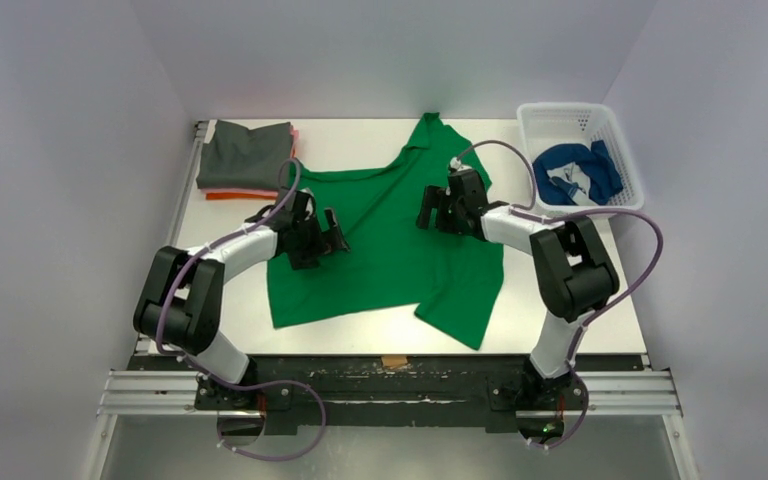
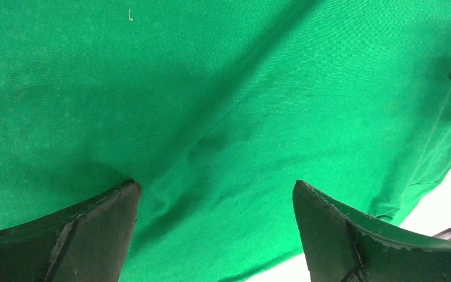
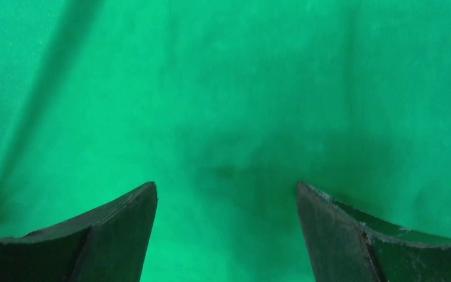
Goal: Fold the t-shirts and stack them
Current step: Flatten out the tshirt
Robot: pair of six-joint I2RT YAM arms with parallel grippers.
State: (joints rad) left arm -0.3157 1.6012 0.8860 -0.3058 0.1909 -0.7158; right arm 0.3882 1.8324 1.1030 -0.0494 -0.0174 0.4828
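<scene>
A bright green t-shirt (image 1: 390,240) lies spread and rumpled on the middle of the table, one part reaching toward the back and a folded-over flap at the front right. It fills the left wrist view (image 2: 223,106) and the right wrist view (image 3: 223,88). My left gripper (image 1: 332,238) is open just above the shirt's left part, its jaws wide apart with nothing between them. My right gripper (image 1: 430,212) is open above the shirt's right part, also empty. A folded stack with a dark grey t-shirt (image 1: 246,152) on top of pink and orange ones sits at the back left.
A white lattice basket (image 1: 592,122) at the back right holds a blue t-shirt (image 1: 578,172). White walls close in the table on three sides. A strip of bare table (image 1: 550,320) shows at the front right, by the right arm.
</scene>
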